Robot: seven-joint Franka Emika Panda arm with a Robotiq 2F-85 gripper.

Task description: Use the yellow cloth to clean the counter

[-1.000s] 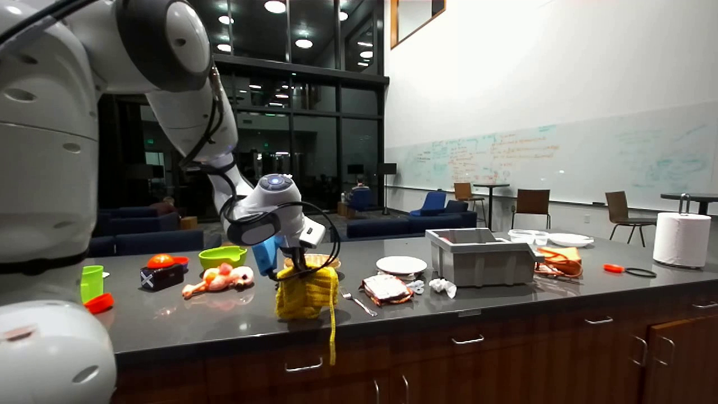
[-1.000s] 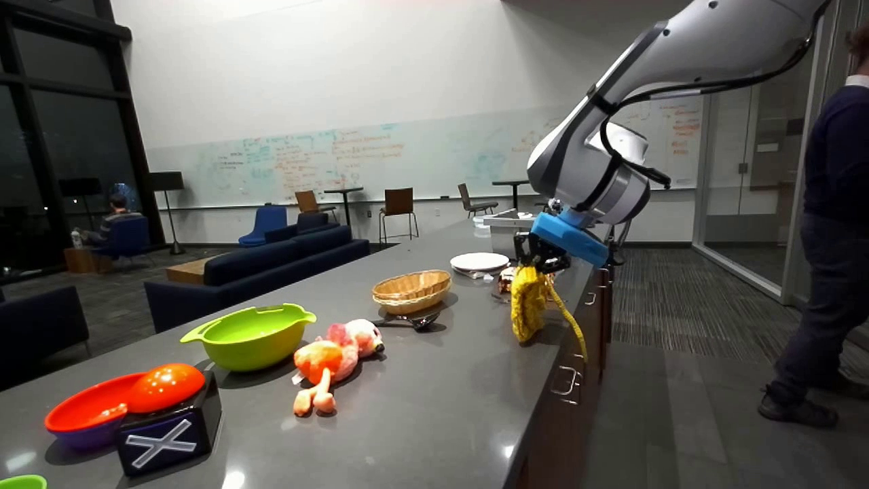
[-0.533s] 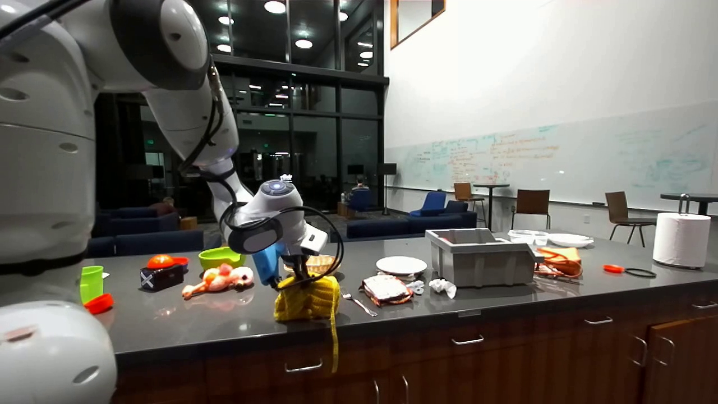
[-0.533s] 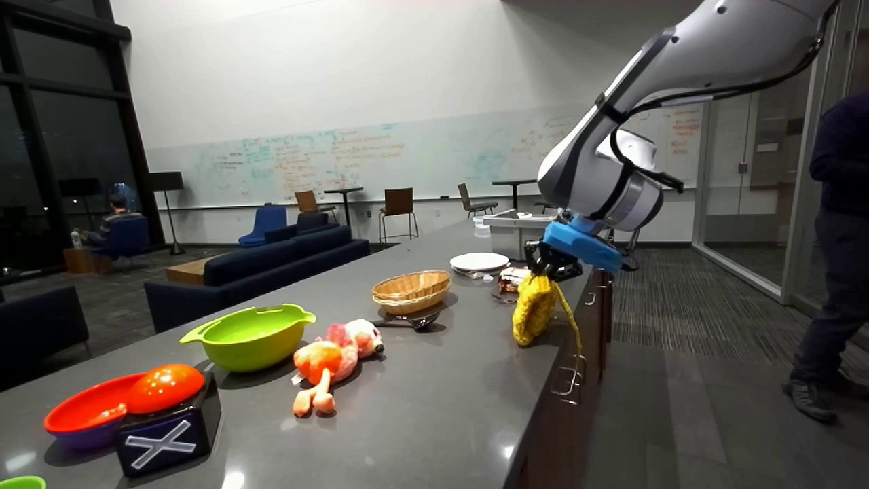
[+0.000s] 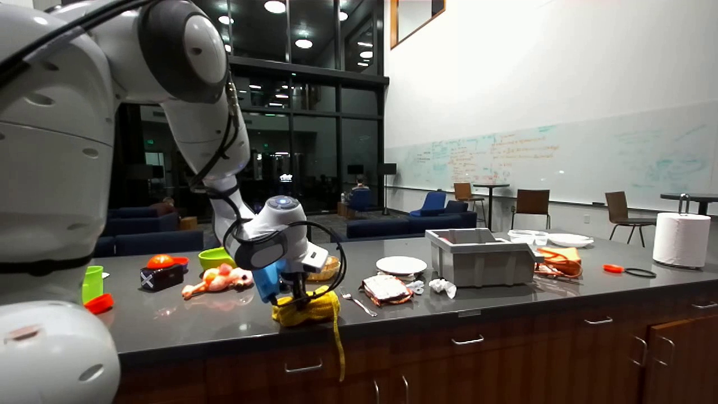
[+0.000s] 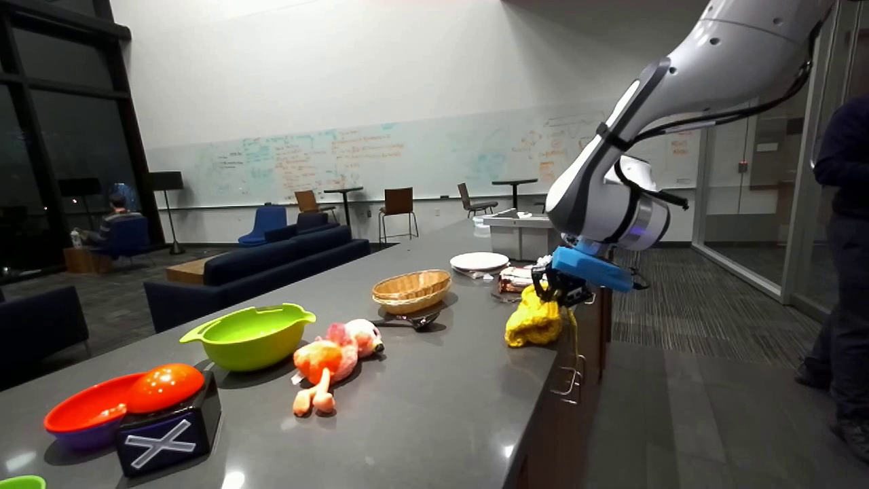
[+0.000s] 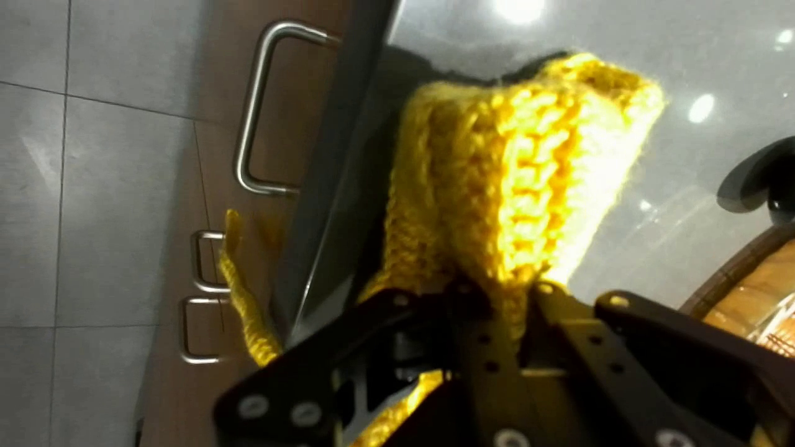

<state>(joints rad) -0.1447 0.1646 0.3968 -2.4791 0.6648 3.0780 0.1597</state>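
The yellow knitted cloth (image 5: 321,312) sits bunched on the dark grey counter (image 5: 196,322) close to its front edge. It also shows in an exterior view (image 6: 531,324) and in the wrist view (image 7: 478,180). Its thin yellow strap (image 5: 340,350) hangs over the edge in front of the drawers. My gripper (image 5: 300,300) points down at the cloth's top and is shut on it. In the wrist view the two fingers (image 7: 504,292) pinch a fold of cloth between them. The cloth's lower part touches the counter. The fingertips are partly hidden by the cloth.
A fork (image 5: 359,304), snack packet (image 5: 387,289), crumpled tissue (image 5: 443,288), white plate (image 5: 401,265) and grey bin (image 5: 482,264) lie beyond the cloth. A wicker basket (image 6: 411,292), black utensil (image 6: 417,321), plush flamingo (image 6: 339,360) and green bowl (image 6: 251,339) stand along the counter.
My gripper has moved down toward the counter with the cloth in it. The cloth has gone from hanging tall to squashed and folded low. The strap hangs slightly lower over the edge.
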